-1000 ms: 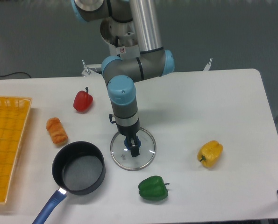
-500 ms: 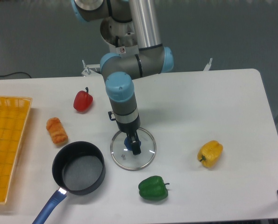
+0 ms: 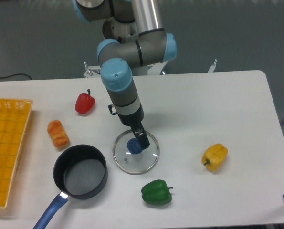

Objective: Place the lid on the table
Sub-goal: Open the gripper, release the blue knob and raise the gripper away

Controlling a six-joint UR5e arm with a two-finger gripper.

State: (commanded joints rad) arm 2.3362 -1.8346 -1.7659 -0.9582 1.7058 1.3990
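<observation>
One lid lies flat on the bench; end effector spread, just clear of its knob; judged: retreat next.

A round clear glass lid with a thin silver metal rim is showing a blue centre knob, sitting on the plain white desk. The black pincer is hanging from a grey arm with pale blue caps. A red pepper, a yellow pepper and a green pepper are glowing beside a black saucepan with a blue handle, an orange ridged pastry and a yellow-orange mesh tray
</observation>
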